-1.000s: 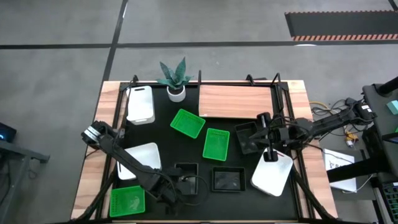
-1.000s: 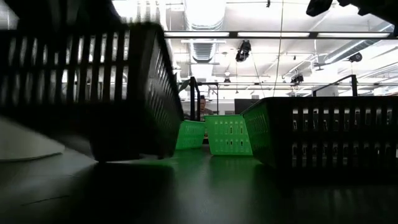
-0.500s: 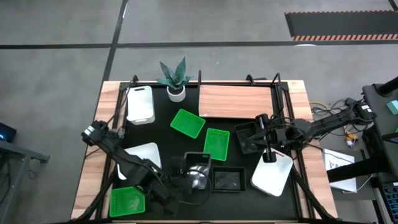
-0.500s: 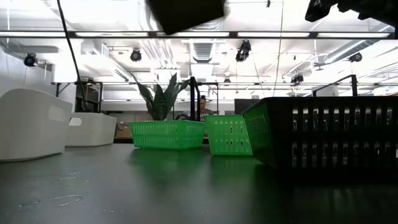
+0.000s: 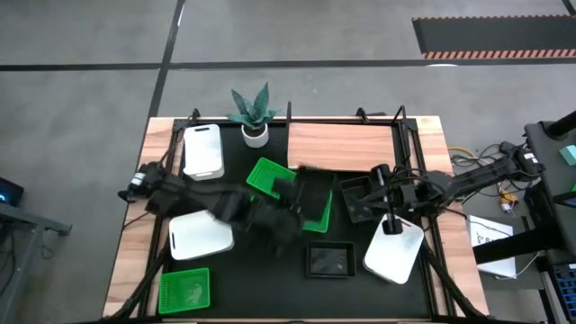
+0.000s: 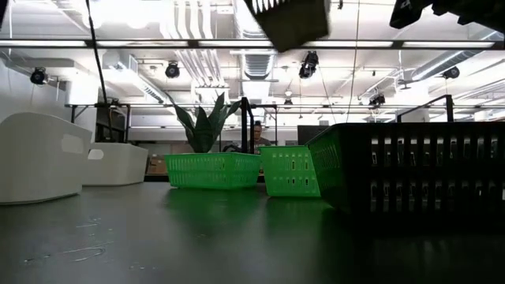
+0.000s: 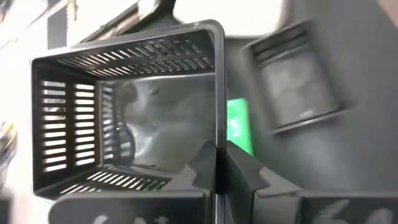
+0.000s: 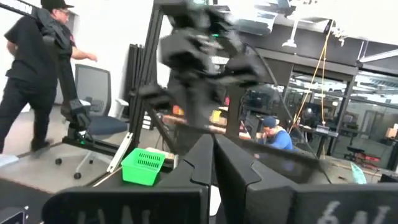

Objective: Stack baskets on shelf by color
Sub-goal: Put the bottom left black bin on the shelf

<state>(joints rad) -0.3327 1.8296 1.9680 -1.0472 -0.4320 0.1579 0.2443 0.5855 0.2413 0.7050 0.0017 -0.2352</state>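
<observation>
Left claw (image 7: 217, 163) gripping black basket (image 7: 130, 112), aloft

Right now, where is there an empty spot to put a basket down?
The wooden shelf is bare. There is also open black tabletop between the green basket near the front edge and the black basket. The middle is crowded: two green baskets lie close together there, with the left gripper carrying a black basket over them.

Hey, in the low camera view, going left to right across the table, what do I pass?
Nearer white basket → farther white basket → plant → wide green basket → second green basket → big black basket.
</observation>
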